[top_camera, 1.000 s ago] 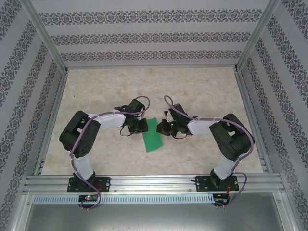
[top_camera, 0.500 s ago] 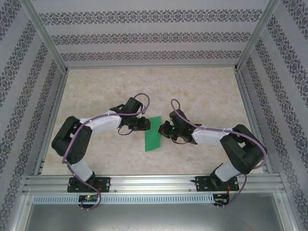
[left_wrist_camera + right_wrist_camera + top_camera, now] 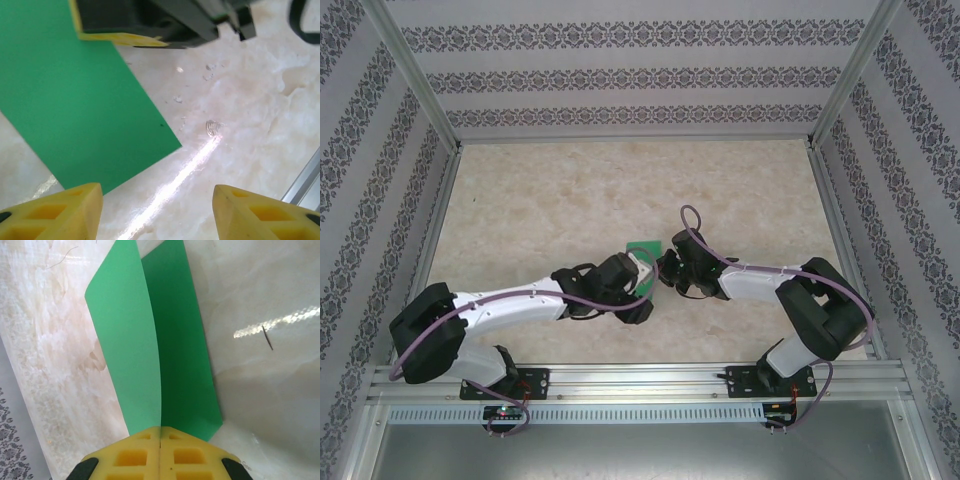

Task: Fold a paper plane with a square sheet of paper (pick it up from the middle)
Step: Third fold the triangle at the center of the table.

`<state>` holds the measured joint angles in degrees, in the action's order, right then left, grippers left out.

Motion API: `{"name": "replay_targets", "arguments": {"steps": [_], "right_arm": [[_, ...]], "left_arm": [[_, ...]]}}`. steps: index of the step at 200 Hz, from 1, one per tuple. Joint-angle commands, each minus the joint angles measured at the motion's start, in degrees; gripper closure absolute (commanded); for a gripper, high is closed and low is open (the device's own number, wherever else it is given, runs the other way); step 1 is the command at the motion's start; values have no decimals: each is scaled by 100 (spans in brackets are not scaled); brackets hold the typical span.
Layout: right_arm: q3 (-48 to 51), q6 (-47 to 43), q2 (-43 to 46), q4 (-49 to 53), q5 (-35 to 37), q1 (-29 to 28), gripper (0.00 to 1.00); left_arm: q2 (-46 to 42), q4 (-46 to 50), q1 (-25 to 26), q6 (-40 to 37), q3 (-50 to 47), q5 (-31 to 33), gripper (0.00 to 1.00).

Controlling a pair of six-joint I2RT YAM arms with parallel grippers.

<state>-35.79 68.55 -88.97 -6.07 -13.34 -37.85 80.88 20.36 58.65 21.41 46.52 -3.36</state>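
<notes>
Left fingers [image 3: 60,212]: set wide apart in the left wrist view, nothing between them, above the marble worktop [image 3: 240,125] just off a corner of the square sheet of paper [image 3: 75,100], which looks flat from here. Top camera: the sheet [image 3: 642,250] sits mid-worktop between the two arms, a small green patch beyond the left wrist. The right wrist view adds what neither of those gives: the sheet is folded in two, its flaps splayed in a V, the crease running away from the camera. Right fingers [image 3: 132,455]: closed tight together on the near end of that crease. The left wrist view shows them side-on, pinching the sheet's far edge.
</notes>
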Motion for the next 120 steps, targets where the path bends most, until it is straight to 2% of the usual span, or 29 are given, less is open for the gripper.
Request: {"name": "replay_targets", "arguments": {"steps": [1, 69, 86, 101, 120], "right_arm": [[-147, 28, -81, -34, 32, -4, 96], [-233, 19, -211, -79, -35, 0, 95], [-244, 9, -246, -70, -50, 1, 95], [-227, 1, -258, -63, -63, 6, 95], [-220, -22, -270, -70, -85, 24, 94]], "left_arm": [[174, -7, 289, -466, 80, 998, 38], [946, -71, 844, -691, 548, 1853, 37], [1055, -35, 917, -670, 596, 2106, 40], [1084, -7, 937, -661, 604, 2227, 46], [1046, 12, 937, -630, 612, 2375, 63]]}}
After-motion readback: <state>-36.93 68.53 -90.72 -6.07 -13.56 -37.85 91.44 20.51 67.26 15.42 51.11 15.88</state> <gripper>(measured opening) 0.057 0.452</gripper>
